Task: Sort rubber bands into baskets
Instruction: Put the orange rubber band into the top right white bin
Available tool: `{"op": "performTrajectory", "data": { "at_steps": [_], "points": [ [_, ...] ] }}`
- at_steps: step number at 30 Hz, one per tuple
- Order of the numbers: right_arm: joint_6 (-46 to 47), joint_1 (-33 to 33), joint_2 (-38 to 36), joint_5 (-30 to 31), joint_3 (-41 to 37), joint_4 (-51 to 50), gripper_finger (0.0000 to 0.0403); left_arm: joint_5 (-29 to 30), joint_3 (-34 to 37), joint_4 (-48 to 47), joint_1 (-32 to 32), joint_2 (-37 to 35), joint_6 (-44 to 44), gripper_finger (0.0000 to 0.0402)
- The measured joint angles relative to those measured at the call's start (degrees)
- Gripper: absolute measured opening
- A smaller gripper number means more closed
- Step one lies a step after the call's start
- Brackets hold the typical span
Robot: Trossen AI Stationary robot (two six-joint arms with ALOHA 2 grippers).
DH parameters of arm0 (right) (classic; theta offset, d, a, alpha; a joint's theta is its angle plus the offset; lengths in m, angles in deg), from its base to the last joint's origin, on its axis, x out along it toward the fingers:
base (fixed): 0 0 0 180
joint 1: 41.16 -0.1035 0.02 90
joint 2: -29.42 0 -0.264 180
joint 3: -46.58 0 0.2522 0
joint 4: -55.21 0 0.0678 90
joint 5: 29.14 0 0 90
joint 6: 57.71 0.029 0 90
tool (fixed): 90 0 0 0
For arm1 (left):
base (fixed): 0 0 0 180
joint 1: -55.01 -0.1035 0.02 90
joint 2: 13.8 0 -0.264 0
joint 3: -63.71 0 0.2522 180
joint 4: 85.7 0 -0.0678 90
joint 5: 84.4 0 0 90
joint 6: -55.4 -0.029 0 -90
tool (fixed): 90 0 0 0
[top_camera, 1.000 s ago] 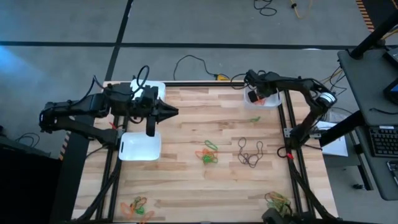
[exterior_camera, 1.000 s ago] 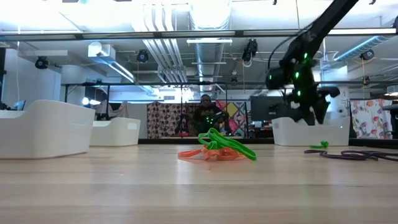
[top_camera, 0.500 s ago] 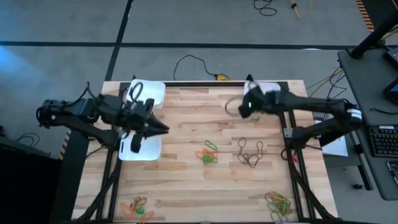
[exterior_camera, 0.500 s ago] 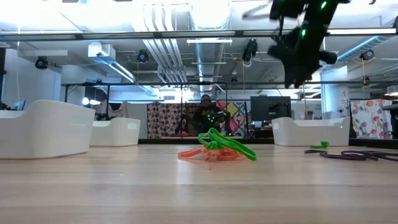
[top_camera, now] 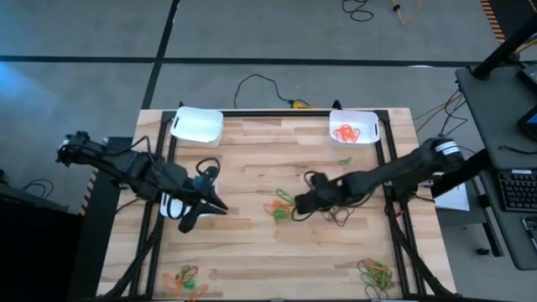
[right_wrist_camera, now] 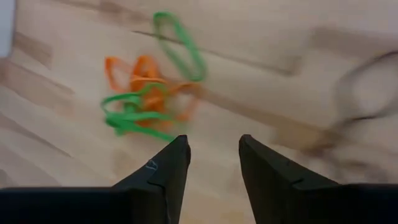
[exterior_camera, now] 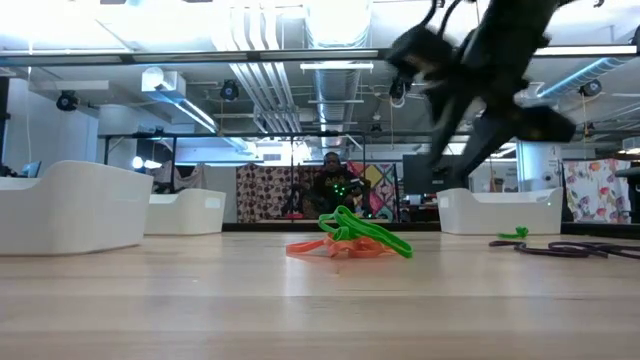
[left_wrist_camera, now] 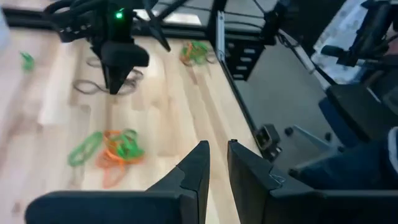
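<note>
A tangle of green and orange rubber bands (top_camera: 281,205) (right_wrist_camera: 149,93) lies at the table's middle. My right gripper (top_camera: 300,202) (right_wrist_camera: 214,146) moves, open, just to its right, pointing down, with nothing between the fingers. Dark rubber bands (top_camera: 340,210) lie under that arm. My left gripper (top_camera: 221,207) (left_wrist_camera: 217,158) is shut and holds nothing. It points toward the tangle from above the near-left basket (top_camera: 170,204). The far-right basket (top_camera: 369,132) holds orange bands. The far-left basket (top_camera: 197,124) shows no bands.
One small green band (top_camera: 344,160) lies before the far-right basket. Mixed bands lie in heaps at the near-left (top_camera: 185,278) and near-right (top_camera: 376,270) corners. Black frame rails run along both table sides. Bare wood lies between the two far baskets.
My right gripper has swung from the far-right basket toward the table's middle and near edge, still moving beside the green-and-orange tangle. My left gripper has moved from the far-left basket toward the near edge and down, over the near-left basket. No band on the table has moved.
</note>
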Motion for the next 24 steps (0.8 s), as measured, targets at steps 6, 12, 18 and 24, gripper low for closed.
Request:
{"op": "performTrajectory", "data": {
  "at_steps": [6,12,18,24],
  "points": [
    [1.16,0.3,10.86,0.29,4.6,3.26,0.013,-0.18,3.36,1.14,0.97,-0.65,1.91,0.0042],
    [-0.17,0.72,19.21,0.33,13.23,-4.49,0.0115,-0.16,5.89,1.42,1.69,-1.53,5.29,0.0042],
    [-1.13,1.67,24.62,0.55,18.22,-9.14,0.01,0.04,6.24,2.19,1.97,-1.79,5.71,0.0042],
    [-2.06,3.06,26.58,0.54,20.2,-9.51,0.008,0.17,6.24,2.71,1.97,-2.01,4.73,0.0042]
  ]
}}
